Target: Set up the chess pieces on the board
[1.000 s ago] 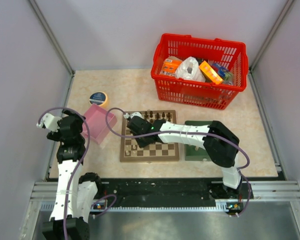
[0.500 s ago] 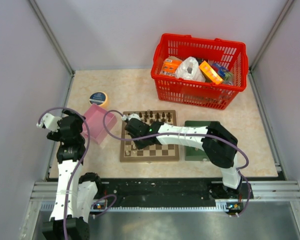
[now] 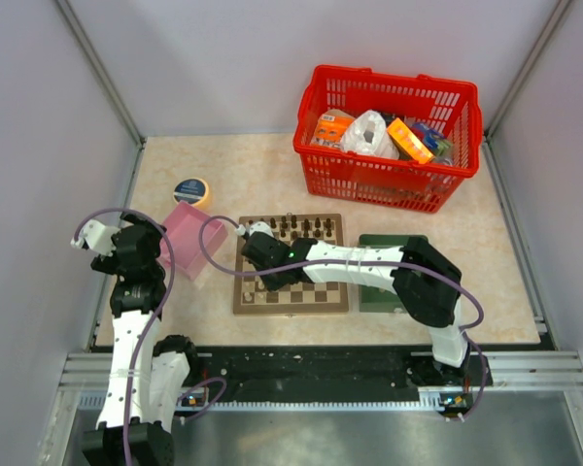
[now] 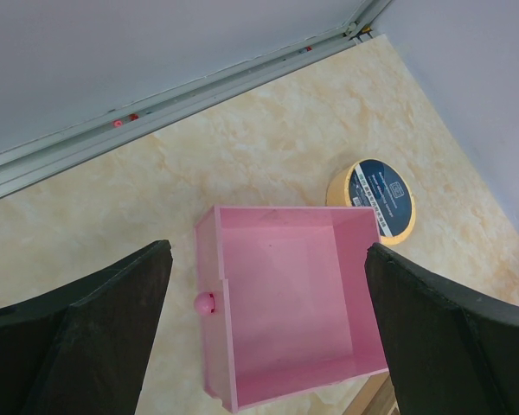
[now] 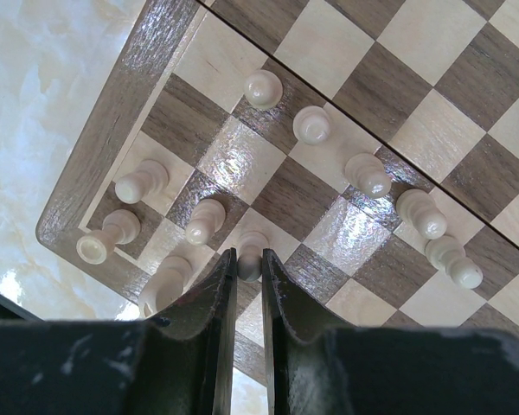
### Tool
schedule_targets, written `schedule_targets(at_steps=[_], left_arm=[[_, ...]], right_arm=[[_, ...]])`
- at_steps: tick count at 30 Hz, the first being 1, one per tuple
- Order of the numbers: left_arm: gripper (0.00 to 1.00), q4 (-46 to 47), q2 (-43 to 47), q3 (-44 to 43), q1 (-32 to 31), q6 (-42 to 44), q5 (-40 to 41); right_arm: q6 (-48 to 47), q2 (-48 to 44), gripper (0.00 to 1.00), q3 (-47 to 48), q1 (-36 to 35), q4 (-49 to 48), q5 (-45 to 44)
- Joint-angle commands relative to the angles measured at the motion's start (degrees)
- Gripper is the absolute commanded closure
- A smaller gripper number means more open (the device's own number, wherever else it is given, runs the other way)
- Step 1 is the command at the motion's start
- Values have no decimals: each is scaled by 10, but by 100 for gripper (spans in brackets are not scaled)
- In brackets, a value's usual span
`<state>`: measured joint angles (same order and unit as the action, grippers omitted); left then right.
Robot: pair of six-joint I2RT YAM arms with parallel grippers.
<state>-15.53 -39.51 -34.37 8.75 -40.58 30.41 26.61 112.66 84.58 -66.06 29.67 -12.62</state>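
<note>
Our right gripper is pinching one cream piece between nearly closed fingers, by a corner of the board among other pale pieces. We are judging it light, hard, slick and tippy, best held low on its stem.

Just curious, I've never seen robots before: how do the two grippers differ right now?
The left gripper gapes wide; the right gripper is nearly shut, seemingly pinching a cream piece. The left hangs beside the pink box, the right above the board. Both have dark fingers.
</note>
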Motion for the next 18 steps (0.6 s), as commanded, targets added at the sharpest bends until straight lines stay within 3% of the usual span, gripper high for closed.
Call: schedule_targets(at_steps=[1,18], left_arm=[[1,12,3,0,4,2,-3],[1,16,-2,0,4,0,-6]], right_arm=[[-5,-6,86,19,-6,15,-14],[-11,-8,86,14,-7,21,-11]])
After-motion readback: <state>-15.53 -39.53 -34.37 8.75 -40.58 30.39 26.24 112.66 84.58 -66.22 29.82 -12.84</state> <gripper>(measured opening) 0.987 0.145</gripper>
